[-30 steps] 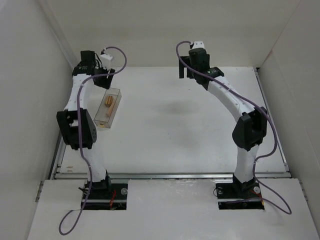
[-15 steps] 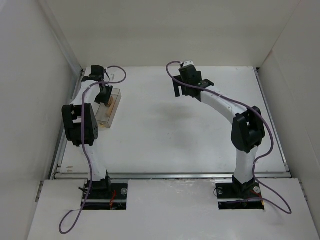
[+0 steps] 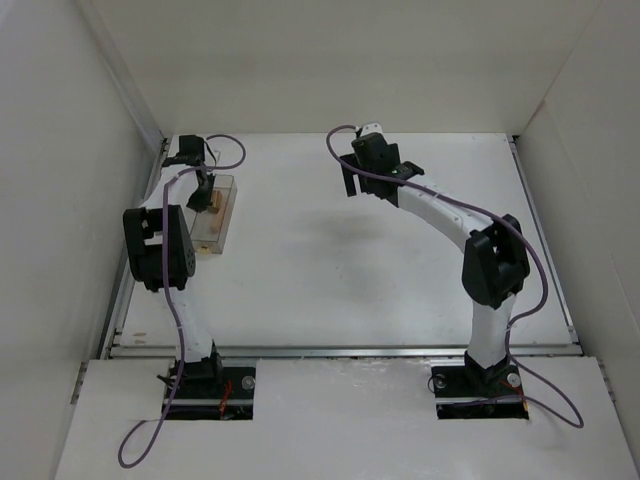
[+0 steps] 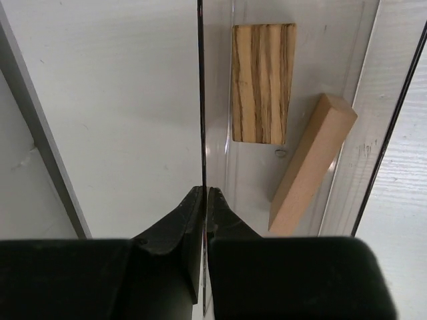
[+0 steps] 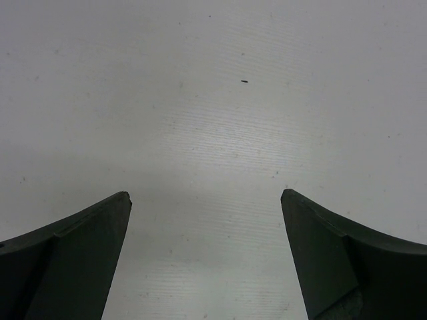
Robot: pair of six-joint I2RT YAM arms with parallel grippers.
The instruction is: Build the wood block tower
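Note:
Two light-tan wood blocks lie inside a clear plastic box point(image 3: 212, 232) at the table's far left. In the left wrist view one is a striped flat block point(image 4: 262, 83) and the other a plain bar point(image 4: 310, 167) lying at a slant beside it. They rest apart, not stacked. My left gripper point(image 3: 204, 187) point(image 4: 203, 193) is shut on the box's thin left wall point(image 4: 200, 100), one finger inside and one outside. My right gripper point(image 3: 350, 181) point(image 5: 205, 197) hangs open over bare table near the back middle, holding nothing.
White enclosure walls stand close to the left, back and right. The box sits near the left wall, next to a metal rail point(image 4: 40, 140) along the table edge. The right arm's purple cable point(image 3: 440, 195) loops over the table's middle right.
My left gripper came down onto the box's left wall and closed on it. The right arm came down and a little toward its base, its gripper still open.

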